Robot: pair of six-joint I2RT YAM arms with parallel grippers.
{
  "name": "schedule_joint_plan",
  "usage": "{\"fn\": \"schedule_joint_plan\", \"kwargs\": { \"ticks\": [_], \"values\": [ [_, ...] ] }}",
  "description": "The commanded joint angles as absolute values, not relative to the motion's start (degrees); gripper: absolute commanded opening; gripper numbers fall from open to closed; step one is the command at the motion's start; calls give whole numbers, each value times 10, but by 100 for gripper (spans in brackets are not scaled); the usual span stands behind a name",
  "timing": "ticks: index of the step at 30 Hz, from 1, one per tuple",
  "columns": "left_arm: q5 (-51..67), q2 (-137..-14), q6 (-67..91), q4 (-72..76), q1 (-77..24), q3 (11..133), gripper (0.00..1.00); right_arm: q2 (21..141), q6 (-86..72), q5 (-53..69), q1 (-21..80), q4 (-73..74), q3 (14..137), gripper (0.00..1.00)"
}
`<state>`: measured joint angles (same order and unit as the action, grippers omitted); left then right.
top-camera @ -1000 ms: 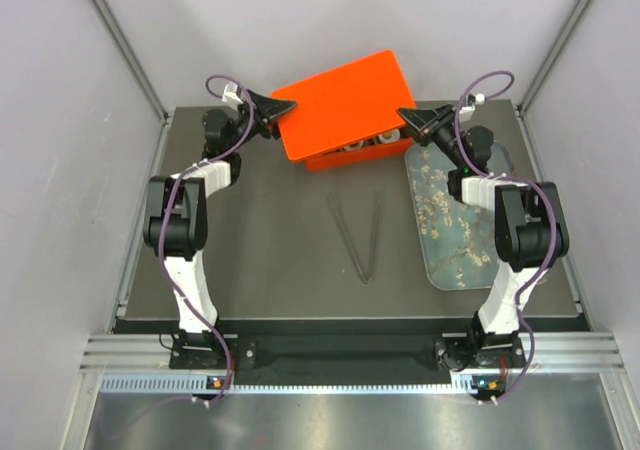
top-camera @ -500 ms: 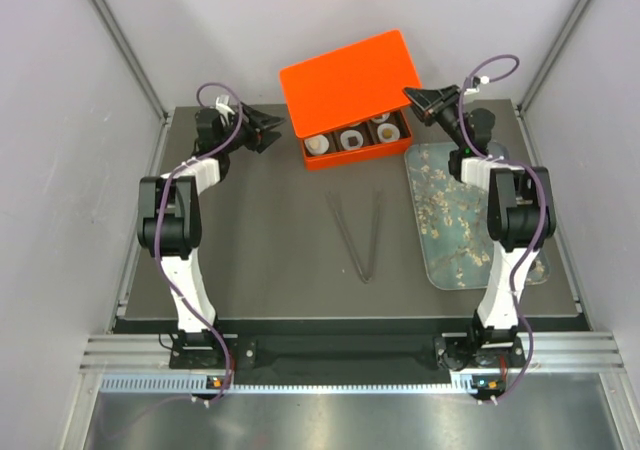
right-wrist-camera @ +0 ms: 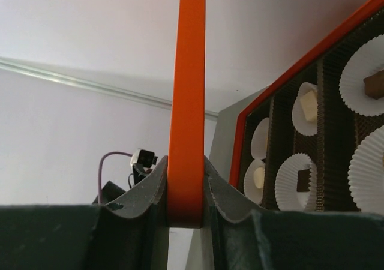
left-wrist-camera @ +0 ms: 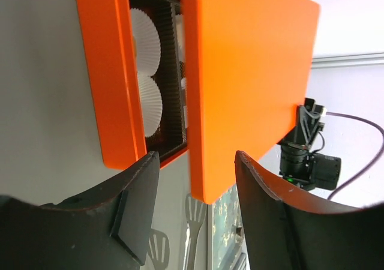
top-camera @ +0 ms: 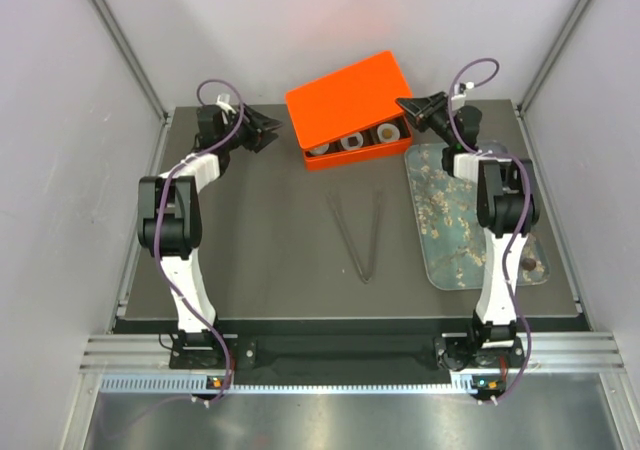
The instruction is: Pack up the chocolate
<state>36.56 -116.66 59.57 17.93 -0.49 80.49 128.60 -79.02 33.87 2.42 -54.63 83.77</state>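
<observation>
Box [top-camera: 322,162] rear rows under orange lid [top-camera: 345,95]

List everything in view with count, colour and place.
box: one, orange, far middle of table
lid: one, orange, tilted over the box
paper cups: several, white, in the box's compartments
chocolate: at least four, brown and tan, in cups
tongs: one pair, dark, table centre
tray: one, grey-blue, blossom print, right side
table: one, dark grey
left gripper: one, black, open, left of box
right gripper: one, black, shut on the lid's edge
</observation>
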Motion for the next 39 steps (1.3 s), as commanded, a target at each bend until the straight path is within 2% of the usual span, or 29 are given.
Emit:
{"fn": "schedule_joint_plan", "kwargs": {
  "ticks": [1,15,39],
  "values": [
    [369,-1177,596,226,-4,831,58,1301,-781,329,29,-578,890,0],
    [423,-1282,641,333,-8,880,56,1382,-774,316,40,-553,963,0],
    [444,-1314,658,373,-28,895,56,1397,-779,328,39,-543,960,0]
  ]
}}
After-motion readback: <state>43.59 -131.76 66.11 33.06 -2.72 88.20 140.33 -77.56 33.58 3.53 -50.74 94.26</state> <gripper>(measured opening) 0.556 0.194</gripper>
